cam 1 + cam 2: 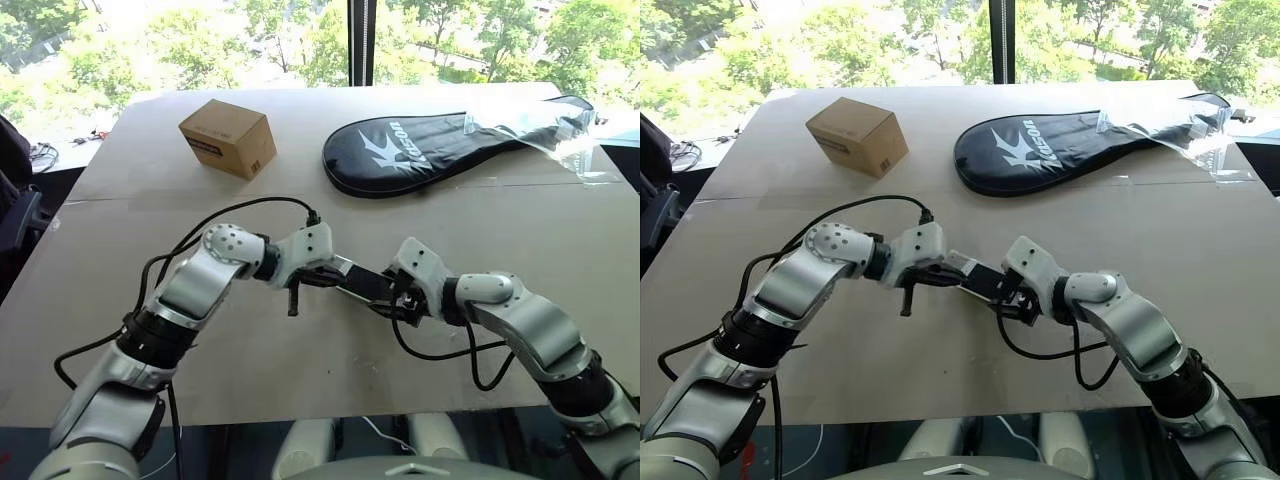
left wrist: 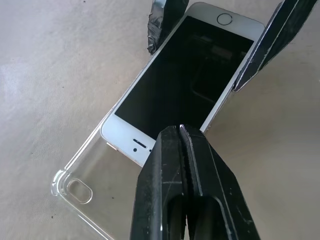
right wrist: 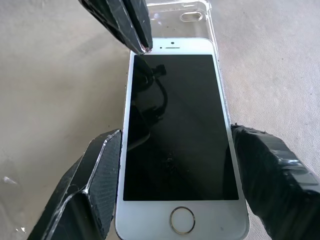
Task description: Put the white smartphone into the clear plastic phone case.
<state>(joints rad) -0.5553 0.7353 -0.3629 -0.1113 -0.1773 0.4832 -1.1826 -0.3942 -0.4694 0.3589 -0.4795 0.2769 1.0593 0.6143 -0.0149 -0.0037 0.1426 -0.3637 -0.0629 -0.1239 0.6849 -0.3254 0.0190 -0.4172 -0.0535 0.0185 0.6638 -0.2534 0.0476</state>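
**A:** Right claw is clamped on the phone by its long edges, one finger each side. Left claw is pinched closed, its tip on the phone's edge up by the earpiece end.

**B:** And the phone itself?

**A:** White bezel, black glass, round home button at the right claw's end — screen up, just above the table between the two arms. It's lying partway in the case: clear shell, rounded corners, camera cutout poking out past the earpiece end.

**B:** Any writing?

**A:** Racket cover at the back has a white logo — can't read it. Cardboard box has a dark label, too small. Clear bag lies on the cover's handle end.
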